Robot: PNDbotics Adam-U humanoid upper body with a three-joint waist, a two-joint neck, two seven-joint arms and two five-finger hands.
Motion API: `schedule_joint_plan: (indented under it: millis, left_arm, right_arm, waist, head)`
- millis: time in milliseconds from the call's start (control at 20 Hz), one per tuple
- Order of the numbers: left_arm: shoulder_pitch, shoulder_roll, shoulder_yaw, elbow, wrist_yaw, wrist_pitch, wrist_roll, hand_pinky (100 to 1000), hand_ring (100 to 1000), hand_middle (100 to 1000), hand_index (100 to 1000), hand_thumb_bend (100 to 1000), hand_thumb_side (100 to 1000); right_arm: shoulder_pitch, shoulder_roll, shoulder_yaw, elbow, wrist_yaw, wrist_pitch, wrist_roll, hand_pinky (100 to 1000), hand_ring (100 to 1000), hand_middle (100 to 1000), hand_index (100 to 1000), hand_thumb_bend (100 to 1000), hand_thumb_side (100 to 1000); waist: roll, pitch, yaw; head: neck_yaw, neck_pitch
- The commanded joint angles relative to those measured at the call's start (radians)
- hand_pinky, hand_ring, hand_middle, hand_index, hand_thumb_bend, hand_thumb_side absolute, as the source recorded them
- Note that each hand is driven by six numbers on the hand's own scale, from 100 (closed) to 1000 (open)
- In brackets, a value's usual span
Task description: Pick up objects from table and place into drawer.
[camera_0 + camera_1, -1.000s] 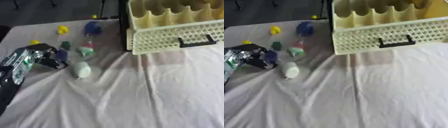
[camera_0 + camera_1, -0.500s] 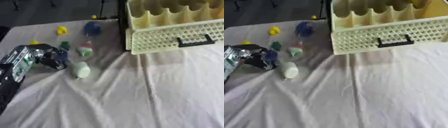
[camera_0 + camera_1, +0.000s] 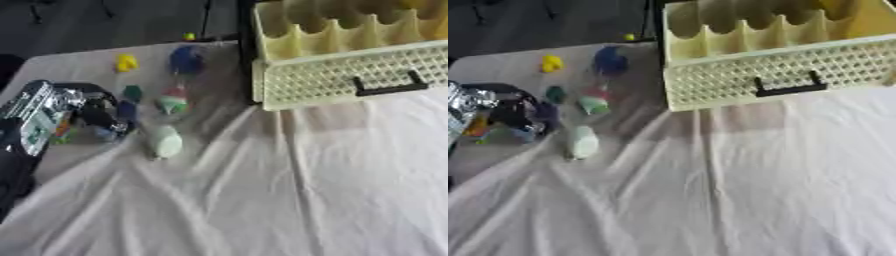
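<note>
White cloth, wrinkled into long folds, covers the table (image 3: 262, 200). A cream drawer (image 3: 350, 75) with a black handle (image 3: 389, 89) stands open at the far right corner. The small objects lie toward the far left corner: a yellow piece (image 3: 126, 63), a blue one (image 3: 185, 59), a small green one (image 3: 132, 92), a red-and-green one (image 3: 172, 101) and a pale oval one (image 3: 164, 142) nearest the middle. The left hand (image 3: 92, 112) sits at the left edge with its fingers curled around something small and dark bluish, though I cannot tell whether it is truly held. The right hand shows in neither view. To do this step well, lift straight up until clear of the cloth's folds, cross above the other objects, and release only once past the drawer's front wall.
</note>
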Motion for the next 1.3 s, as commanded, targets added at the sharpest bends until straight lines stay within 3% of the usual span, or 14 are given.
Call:
schedule_joint_plan:
  millis: [50, 250, 600, 1300]
  left_arm:
    - [-0.023, 0.028, 0.015, -0.009, 0.012, 0.036, 0.031, 317, 536, 582, 888, 429, 818]
    - [-0.021, 0.013, 0.001, 0.004, 0.002, 0.076, 0.063, 309, 531, 575, 877, 458, 821]
    - [-0.025, 0.001, -0.012, 0.015, -0.014, 0.075, 0.062, 309, 529, 576, 857, 490, 767]
    - [-0.034, -0.028, -0.016, 0.023, 0.023, 0.068, 0.120, 262, 501, 543, 804, 412, 718]
  right_arm:
    - [-0.007, -0.018, -0.002, -0.016, 0.004, 0.000, 0.006, 584, 658, 686, 808, 100, 800]
    - [-0.007, -0.016, -0.004, -0.016, 0.004, 0.001, 0.005, 584, 659, 685, 807, 100, 796]
    - [-0.005, -0.013, -0.006, -0.016, 0.003, 0.001, 0.005, 584, 657, 683, 807, 100, 796]
    - [-0.004, -0.009, -0.010, -0.016, 0.001, 0.009, 0.007, 584, 654, 680, 808, 100, 797]
  waist:
    - [-0.006, -0.028, 0.000]
    - [-0.008, -0.024, -0.004]
    - [-0.007, -0.019, -0.006]
    - [-0.003, -0.011, -0.016]
  head:
    - [0.002, 0.003]
    - [0.004, 0.002]
    - [0.007, 0.000]
    - [0.014, -0.011]
